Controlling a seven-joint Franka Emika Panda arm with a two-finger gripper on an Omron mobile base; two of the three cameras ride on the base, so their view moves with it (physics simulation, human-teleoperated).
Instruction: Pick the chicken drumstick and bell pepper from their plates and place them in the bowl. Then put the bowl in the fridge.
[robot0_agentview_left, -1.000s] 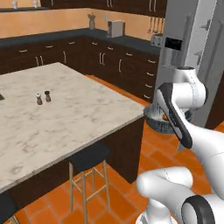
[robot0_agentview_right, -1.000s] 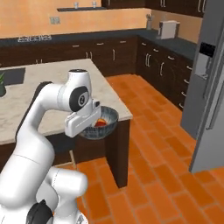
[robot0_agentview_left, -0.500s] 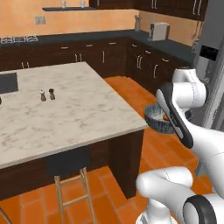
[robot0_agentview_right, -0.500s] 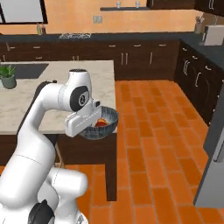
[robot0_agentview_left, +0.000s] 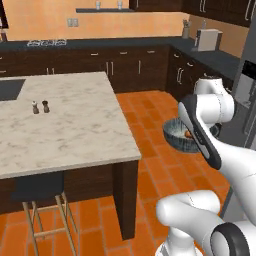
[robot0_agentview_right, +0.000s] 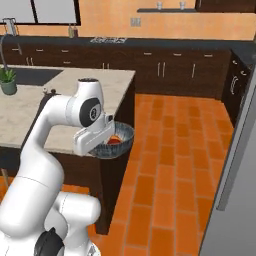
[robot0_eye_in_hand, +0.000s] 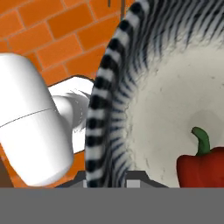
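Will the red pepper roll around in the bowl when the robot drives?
Probably a bit. The bell pepper looks round and glossy, and it lies loose on the smooth pale inside of the bowl, so it may slide or roll. The bowl's raised striped wall should likely keep it in. The hand grips the bowl by its rim only, so the bowl might tilt.

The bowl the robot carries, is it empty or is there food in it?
Not empty. The bowl holds a red bell pepper on its pale inside; red and orange also show inside it in the right base view. The drumstick cannot be made out.

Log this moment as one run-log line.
phase: carrying to fridge | tool: shut on bowl rim | bowl: off counter, over floor | bell pepper: inside | drumstick: not discernible
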